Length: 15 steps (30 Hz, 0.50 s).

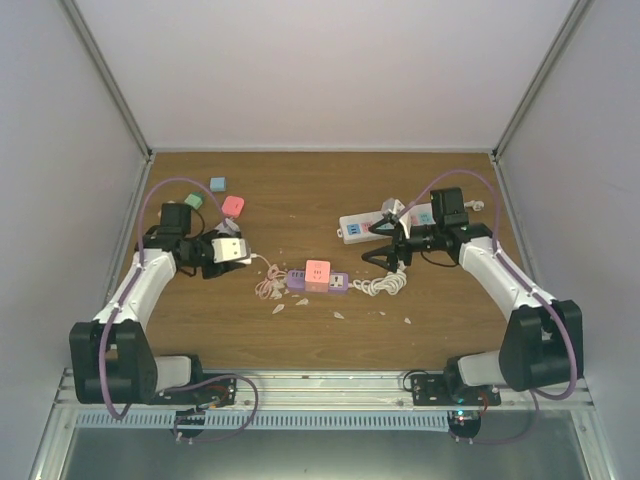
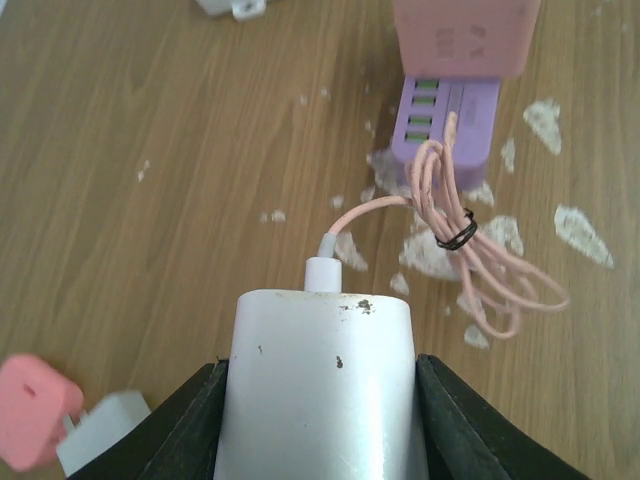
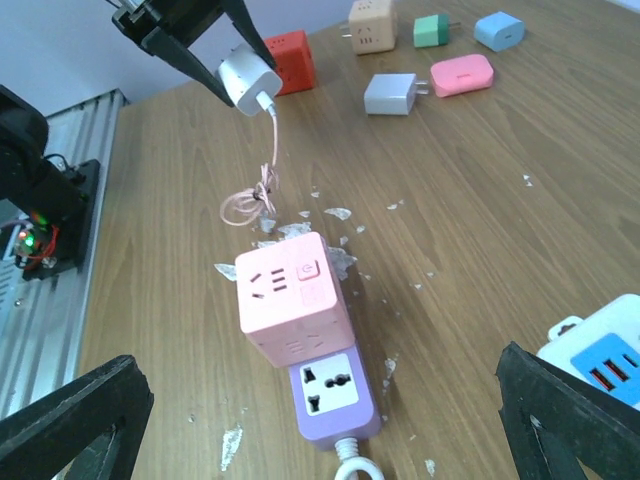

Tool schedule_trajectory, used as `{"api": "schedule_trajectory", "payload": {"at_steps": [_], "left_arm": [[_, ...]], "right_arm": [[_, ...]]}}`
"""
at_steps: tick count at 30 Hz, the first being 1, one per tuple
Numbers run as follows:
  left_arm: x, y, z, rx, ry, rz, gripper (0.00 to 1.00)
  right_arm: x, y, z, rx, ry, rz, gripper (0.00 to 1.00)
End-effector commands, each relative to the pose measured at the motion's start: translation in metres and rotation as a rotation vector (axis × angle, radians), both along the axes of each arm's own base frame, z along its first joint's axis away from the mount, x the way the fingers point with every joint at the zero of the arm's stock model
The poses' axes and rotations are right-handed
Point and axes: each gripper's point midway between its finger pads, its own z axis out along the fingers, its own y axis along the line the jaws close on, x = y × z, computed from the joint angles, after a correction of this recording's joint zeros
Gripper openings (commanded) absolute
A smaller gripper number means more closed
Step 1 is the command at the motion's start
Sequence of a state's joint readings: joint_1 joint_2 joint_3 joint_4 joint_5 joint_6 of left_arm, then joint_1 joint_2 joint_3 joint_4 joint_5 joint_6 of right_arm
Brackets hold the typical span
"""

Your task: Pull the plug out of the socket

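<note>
Left pincer [image 2: 320, 430] clamps white charger [image 2: 320, 345], base cut off; right pincer [image 3: 320, 400] gapes empty.

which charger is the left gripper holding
The white charger with the pink cable plugged in; the pink, green and blue ones lie loose on the table.

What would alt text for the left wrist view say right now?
The left gripper clamps a white charger, whose pink cable, tied in a coil, trails toward a purple power strip. A pink cube socket sits on the strip; white flakes dot the wooden table.
</note>
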<state>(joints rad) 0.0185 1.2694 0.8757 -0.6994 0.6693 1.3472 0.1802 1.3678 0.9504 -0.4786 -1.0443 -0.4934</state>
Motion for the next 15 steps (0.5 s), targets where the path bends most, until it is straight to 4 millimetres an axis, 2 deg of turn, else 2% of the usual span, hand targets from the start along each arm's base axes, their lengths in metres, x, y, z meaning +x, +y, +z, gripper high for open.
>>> {"api": "schedule_trajectory", "payload": {"at_steps": [1,7,11,15], "left_arm": [[-0.003,0.018,-0.023,0.019,0.001,-0.009,0.21],[0.013,0.037,-0.059,0.032,0.050,0.064,0.23],[0.017,0.047,-0.085,0.055,0.086,0.089,0.25],[0.023,0.058,-0.097,0.081,0.086,0.117,0.26]], "right_arm": [[0.003,0.000,-0.008,-0.038,-0.069,0.002,0.95],[-0.002,0.007,-0.041,-0.121,-0.080,0.049,0.94],[-0.008,0.015,-0.057,-0.162,-0.083,0.070,0.94],[-0.013,0.025,-0.071,-0.210,-0.117,0.103,0.93]]}}
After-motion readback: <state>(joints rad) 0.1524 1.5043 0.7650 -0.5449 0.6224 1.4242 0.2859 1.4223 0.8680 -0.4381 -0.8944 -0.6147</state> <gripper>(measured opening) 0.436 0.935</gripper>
